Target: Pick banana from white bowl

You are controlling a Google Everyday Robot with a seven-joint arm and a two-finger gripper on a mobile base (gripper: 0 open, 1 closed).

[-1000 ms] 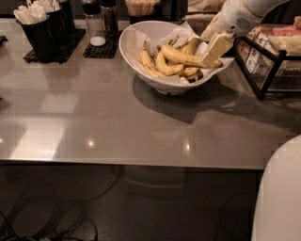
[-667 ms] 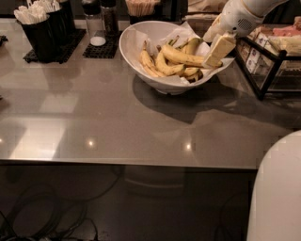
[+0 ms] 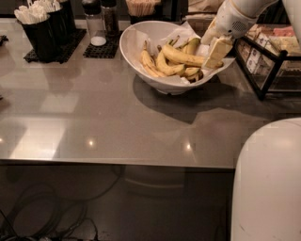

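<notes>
Smooth white arm [image 3: 244, 12] with a grey patch near the wrist; cream, flat-sided tool [image 3: 214, 47] at the view's top right; rounded white body shell [image 3: 268, 183].

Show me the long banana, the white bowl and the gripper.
banana [image 3: 186, 57]: camera view, middle of its skin.
white bowl [image 3: 126, 54]: camera view, left outer wall.
gripper [image 3: 211, 54]: camera view, its tip, inside the bowl's right rim.

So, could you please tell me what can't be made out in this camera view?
- Right end of the banana: covered by the gripper at the right rim of the white bowl.
- Lower bananas: buried under the pile.
- Packets in the wire rack: too small, cut off by the right edge.
</notes>
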